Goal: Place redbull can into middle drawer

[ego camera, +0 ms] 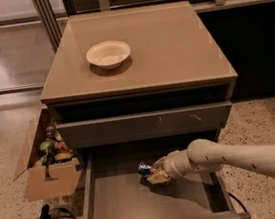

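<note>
One can (144, 168), one bowl (108, 54), two drawers, one cardboard box (46, 180). The gripper (155, 172) reaches into the open middle drawer (140, 204) and grasps the can just above the drawer's floor, near the back. The can sticks out leftward and seems to lie nearly level. The bowl sits on the desk (175, 51). The box holds mixed small items.

Half-hidden redbull can (144, 168) in gripper (154, 173) jaws
</note>
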`<state>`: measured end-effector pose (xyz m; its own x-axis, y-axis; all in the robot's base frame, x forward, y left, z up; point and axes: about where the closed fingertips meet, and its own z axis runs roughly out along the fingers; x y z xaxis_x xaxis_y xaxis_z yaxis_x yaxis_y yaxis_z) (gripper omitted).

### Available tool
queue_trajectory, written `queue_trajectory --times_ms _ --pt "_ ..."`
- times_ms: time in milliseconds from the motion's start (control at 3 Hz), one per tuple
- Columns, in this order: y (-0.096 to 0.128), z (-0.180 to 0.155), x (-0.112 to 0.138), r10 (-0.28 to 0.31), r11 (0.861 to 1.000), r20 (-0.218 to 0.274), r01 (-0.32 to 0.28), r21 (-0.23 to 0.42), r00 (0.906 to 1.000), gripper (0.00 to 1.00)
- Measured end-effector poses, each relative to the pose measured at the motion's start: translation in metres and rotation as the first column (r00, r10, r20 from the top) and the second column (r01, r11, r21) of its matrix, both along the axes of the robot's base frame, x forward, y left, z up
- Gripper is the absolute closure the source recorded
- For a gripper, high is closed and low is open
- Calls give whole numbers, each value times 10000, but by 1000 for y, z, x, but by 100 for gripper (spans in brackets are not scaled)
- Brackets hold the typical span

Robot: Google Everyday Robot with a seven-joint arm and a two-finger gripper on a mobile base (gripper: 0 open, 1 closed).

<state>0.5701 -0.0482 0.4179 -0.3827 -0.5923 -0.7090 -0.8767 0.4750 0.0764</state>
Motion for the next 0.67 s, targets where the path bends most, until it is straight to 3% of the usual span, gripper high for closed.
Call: queue_trajectory --times_ms 667 --pt "0 -36 12 -89 9997 -143 85 -223 9999 100"
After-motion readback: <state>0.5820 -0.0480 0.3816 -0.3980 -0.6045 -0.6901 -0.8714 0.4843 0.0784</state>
